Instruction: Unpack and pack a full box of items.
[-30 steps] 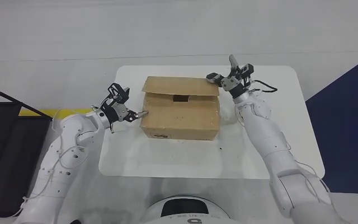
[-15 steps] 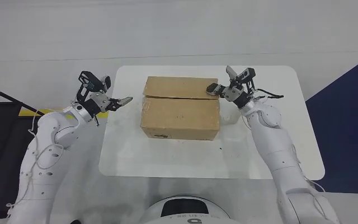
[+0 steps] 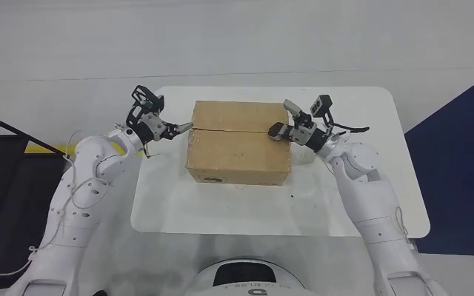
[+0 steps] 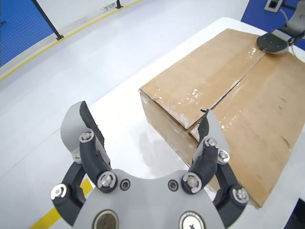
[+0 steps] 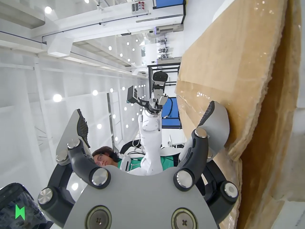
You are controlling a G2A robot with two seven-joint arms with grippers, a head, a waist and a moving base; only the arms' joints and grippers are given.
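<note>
Closed cardboard box (image 3: 237,152) between the two grippers on the white table (image 3: 222,214), both top flaps down and meeting at a seam across the lid, with glossy patches along it. At one end of the seam, left gripper (image 3: 180,127) — jaws spread wide, gripping nothing — with one fingertip (image 4: 206,117) touching the box's upper edge right where the flaps meet and the other out over bare table beside the box. At the opposite end of the seam, right gripper (image 3: 284,120), likewise spread and empty — one finger (image 5: 215,120) pressed against the flap's top near the corner, the other off the cardboard in the air. From the left wrist, that far pad (image 4: 271,44) lying on the lid just beside the seam. Beyond the table, pale floor with a yellow line (image 4: 90,23) and blue panels (image 4: 21,24).
</note>
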